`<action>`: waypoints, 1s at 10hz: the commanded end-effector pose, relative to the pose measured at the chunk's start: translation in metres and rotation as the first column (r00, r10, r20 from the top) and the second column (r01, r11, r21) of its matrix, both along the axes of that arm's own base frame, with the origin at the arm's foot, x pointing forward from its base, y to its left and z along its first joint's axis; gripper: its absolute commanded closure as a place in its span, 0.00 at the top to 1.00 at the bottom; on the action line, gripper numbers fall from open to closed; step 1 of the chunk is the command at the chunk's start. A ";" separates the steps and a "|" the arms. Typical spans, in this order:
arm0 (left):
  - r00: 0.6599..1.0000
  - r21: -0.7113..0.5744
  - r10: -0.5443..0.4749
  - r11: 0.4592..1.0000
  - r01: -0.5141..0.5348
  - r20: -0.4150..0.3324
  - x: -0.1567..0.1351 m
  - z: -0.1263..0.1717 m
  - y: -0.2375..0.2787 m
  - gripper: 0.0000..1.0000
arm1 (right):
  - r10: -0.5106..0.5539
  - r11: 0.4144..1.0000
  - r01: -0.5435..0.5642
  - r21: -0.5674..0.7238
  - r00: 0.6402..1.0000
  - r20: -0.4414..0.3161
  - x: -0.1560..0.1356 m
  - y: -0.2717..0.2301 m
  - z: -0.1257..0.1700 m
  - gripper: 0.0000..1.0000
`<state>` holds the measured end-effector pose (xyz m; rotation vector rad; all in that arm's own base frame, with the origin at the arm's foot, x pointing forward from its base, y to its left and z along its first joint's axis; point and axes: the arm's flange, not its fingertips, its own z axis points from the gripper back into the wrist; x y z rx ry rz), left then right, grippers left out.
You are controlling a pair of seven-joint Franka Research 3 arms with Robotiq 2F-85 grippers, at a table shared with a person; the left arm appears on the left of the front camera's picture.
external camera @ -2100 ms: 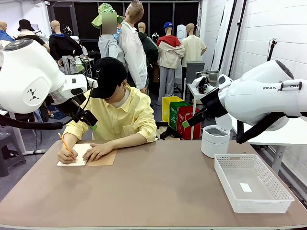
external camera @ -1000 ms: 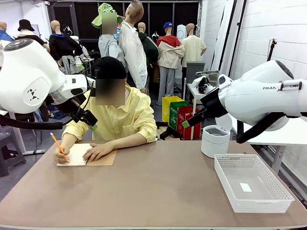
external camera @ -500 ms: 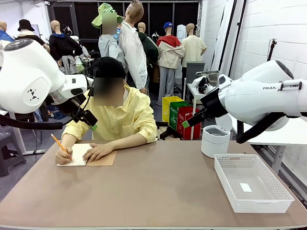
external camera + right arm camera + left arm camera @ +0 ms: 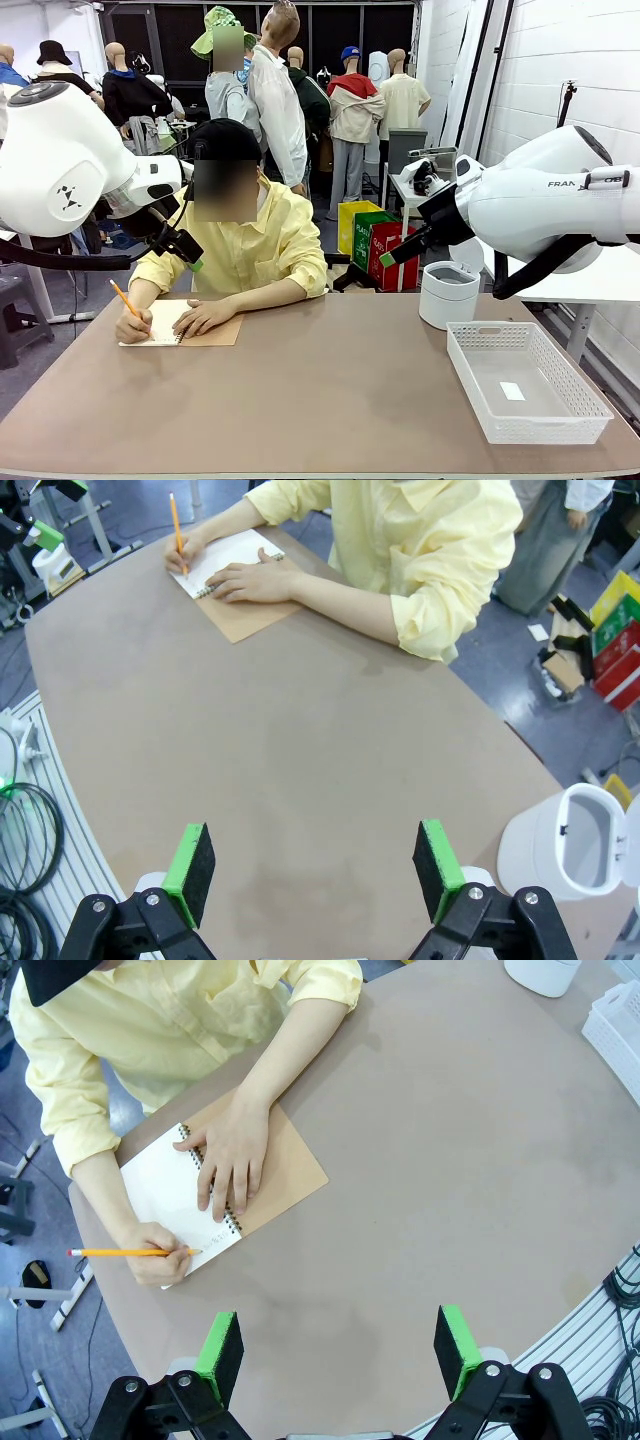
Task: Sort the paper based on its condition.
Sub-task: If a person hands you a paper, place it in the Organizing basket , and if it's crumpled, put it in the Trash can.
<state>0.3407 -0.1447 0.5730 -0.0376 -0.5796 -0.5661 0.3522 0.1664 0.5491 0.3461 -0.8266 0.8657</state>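
Currently your left gripper and right gripper hang over the brown table, jaws spread wide, holding nothing. You'll find the white rectangular paper sheet flat and uncreased on the brown-covered spiral notebook at the table's far left, under the person's resting hand and yellow pencil.

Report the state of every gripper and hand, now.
Left gripper: open, empty.
Right gripper: open, empty.
Person's right hand: holding a pencil.
Person's left hand: flat on the notebook.
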 end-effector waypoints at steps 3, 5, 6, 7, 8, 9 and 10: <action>1.000 -0.001 -0.008 1.000 0.008 0.011 0.001 -0.002 0.001 1.00 | 0.002 1.000 -0.002 0.003 1.000 -0.007 -0.001 0.000 -0.001 1.00; 1.000 -0.001 -0.008 1.000 0.008 0.011 0.001 -0.002 0.001 1.00 | 0.002 1.000 -0.002 0.003 1.000 -0.007 -0.001 0.000 -0.001 1.00; 1.000 -0.001 -0.008 1.000 0.008 0.011 0.001 -0.002 0.001 1.00 | 0.002 1.000 -0.002 0.003 1.000 -0.007 -0.001 0.000 -0.001 1.00; 1.000 -0.001 -0.008 1.000 0.008 0.011 0.001 -0.002 0.001 1.00 | 0.002 1.000 -0.002 0.003 1.000 -0.007 -0.001 0.000 -0.001 1.00; 1.000 -0.001 -0.008 1.000 0.008 0.011 0.001 -0.002 0.001 1.00 | 0.002 1.000 -0.002 0.003 1.000 -0.007 -0.001 0.000 -0.001 1.00; 1.000 -0.001 -0.008 1.000 0.008 0.011 0.001 -0.002 0.001 1.00 | 0.002 1.000 -0.002 0.003 1.000 -0.007 -0.001 0.000 -0.001 1.00; 1.000 -0.001 -0.008 1.000 0.008 0.011 0.001 -0.002 0.001 1.00 | 0.002 1.000 -0.002 0.003 1.000 -0.007 -0.001 0.000 -0.001 1.00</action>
